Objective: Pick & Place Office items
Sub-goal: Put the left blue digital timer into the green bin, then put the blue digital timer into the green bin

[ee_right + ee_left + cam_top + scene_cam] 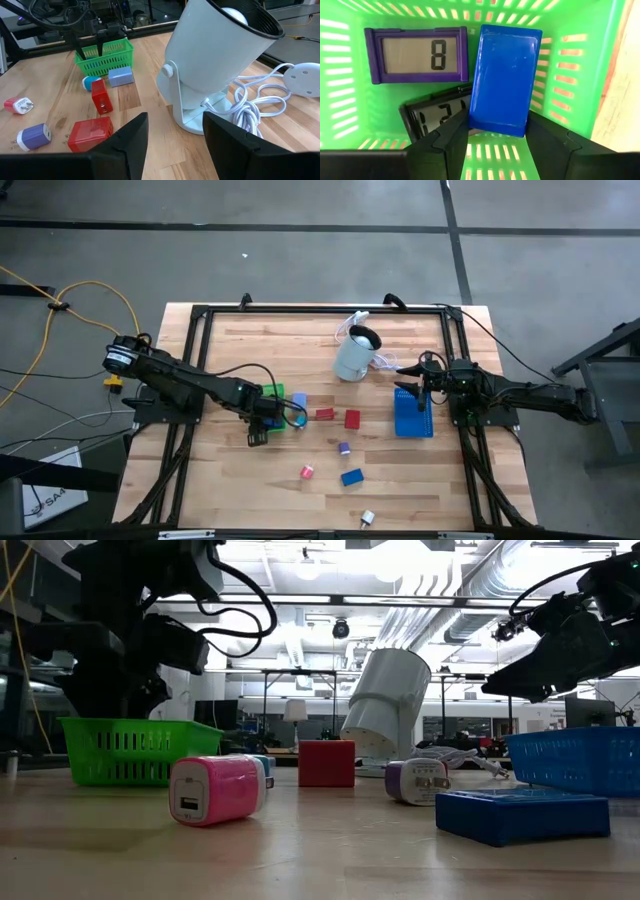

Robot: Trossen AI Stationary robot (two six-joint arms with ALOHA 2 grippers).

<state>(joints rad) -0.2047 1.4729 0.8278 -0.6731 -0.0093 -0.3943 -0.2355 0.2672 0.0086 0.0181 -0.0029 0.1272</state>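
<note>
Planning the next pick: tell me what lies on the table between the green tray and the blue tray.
In the high view, a red block and a red cube lie between the green tray and the blue tray.

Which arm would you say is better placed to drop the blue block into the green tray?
Left: its gripper already holds the blue block over the green tray; the right gripper hovers open by the blue tray.

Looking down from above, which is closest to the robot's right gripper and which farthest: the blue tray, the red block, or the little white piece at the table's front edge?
From the right gripper:
1. Blue tray, just below it in the overhead picture, on the table's right side.
2. Red block, toward the middle of the table.
3. White piece, at the front edge, farthest.
</note>
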